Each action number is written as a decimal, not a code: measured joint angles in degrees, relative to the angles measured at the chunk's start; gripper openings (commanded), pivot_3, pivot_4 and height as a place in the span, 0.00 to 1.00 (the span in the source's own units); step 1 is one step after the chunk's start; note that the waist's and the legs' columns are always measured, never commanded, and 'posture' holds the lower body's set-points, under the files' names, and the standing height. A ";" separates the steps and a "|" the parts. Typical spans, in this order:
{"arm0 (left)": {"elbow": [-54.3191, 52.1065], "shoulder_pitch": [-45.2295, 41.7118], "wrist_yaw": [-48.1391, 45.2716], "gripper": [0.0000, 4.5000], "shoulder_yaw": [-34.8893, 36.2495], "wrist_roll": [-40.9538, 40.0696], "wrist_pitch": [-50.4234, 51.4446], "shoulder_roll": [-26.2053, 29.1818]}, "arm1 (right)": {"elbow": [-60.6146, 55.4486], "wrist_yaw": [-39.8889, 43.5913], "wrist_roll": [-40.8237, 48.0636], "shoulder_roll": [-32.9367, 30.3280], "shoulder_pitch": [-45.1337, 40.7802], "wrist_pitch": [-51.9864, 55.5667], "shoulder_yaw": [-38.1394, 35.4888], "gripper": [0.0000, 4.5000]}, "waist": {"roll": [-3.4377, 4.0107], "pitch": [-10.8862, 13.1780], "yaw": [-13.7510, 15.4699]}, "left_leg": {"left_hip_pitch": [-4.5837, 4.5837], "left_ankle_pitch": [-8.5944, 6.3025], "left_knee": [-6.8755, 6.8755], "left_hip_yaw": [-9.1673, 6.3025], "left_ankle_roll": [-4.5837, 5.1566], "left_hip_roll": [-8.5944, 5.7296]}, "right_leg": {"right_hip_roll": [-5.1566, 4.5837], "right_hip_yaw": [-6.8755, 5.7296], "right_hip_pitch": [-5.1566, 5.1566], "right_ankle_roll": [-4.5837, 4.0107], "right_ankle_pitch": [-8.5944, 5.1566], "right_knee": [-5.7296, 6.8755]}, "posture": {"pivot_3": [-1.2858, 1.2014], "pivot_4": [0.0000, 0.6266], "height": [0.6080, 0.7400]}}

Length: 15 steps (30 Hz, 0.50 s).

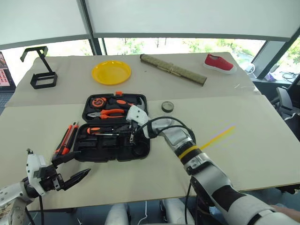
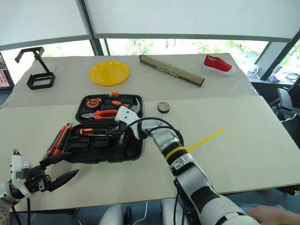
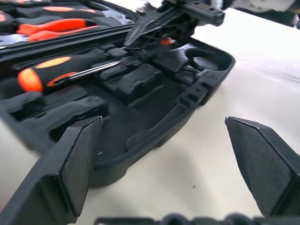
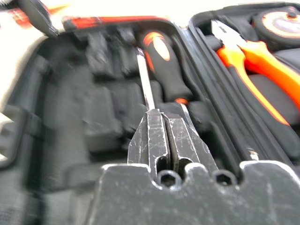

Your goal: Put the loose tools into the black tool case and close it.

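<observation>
**Seating a screwdriver in the open case**

Here the black tool case (image 1: 115, 127) lies open on the table (image 1: 243, 140), its far half holding orange-handled pliers (image 1: 108, 113) and a tape measure (image 1: 98, 101). One screwdriver (image 1: 101, 131) already rests in a slot of the near half. The right gripper (image 1: 132, 136) hangs over that half with its fingers pressed together; in the right wrist view a thin shaft with an orange collar runs off past their tips, though whether it is pinched between them I cannot tell. To do this step well, line the shaft up with its moulded groove and press straight down — no sideways shove. Beside the case's left edge lie more orange-and-black tools (image 1: 66, 139). The small dark tape roll (image 1: 167, 106) sits apart, to the right. The left gripper (image 1: 68, 172) waits near the table's front edge, fingers spread wide, empty.
</observation>
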 measured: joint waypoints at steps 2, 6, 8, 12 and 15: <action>0.27 0.37 0.05 1.00 1.44 -0.30 -0.08 0.00 | -6.33 2.34 3.43 -2.25 1.29 0.99 -1.63 0.26 | 0.02 0.01 0.37 | -0.03 0.00 0.01 0.00 0.00 -0.08 | -0.12 -0.01 0.03 0.11 0.05 -0.06 | 0.52 0.24 1.00; 0.94 1.73 0.96 1.00 4.49 -0.98 -0.06 -0.01 | -20.20 5.55 9.47 -7.75 8.47 2.75 -4.51 0.55 | -0.04 -0.02 1.57 | -0.02 0.00 0.03 0.00 0.00 -0.10 | -0.13 -0.04 0.10 0.14 0.05 -0.20 | 0.52 0.24 1.00; 1.78 2.73 2.58 1.00 6.65 -0.89 -0.07 -0.01 | -24.74 6.89 11.42 -10.62 12.99 2.71 -5.36 0.66 | -0.04 -0.01 1.83 | -0.03 0.00 0.03 0.01 0.00 -0.11 | -0.13 -0.04 0.11 0.18 0.03 -0.26 | 0.52 0.24 1.00; 6.16 7.00 8.84 1.00 14.53 0.54 -2.11 -0.85 | -32.21 9.55 16.11 -17.61 24.50 -1.09 -10.79 0.98 | -0.12 0.01 2.22 | -0.03 -0.01 0.03 0.06 -0.01 -0.11 | -0.06 -0.02 0.14 0.21 0.01 -0.42 | 0.52 0.24 1.00; 8.34 10.86 13.83 1.00 20.45 1.40 -3.45 -2.34 | -33.96 10.88 19.07 -20.57 30.36 -4.10 -15.64 1.00 | -0.16 0.04 2.06 | 0.02 -0.01 0.03 0.13 -0.01 -0.13 | -0.04 0.01 0.18 0.22 0.01 -0.41 | 0.52 0.24 1.00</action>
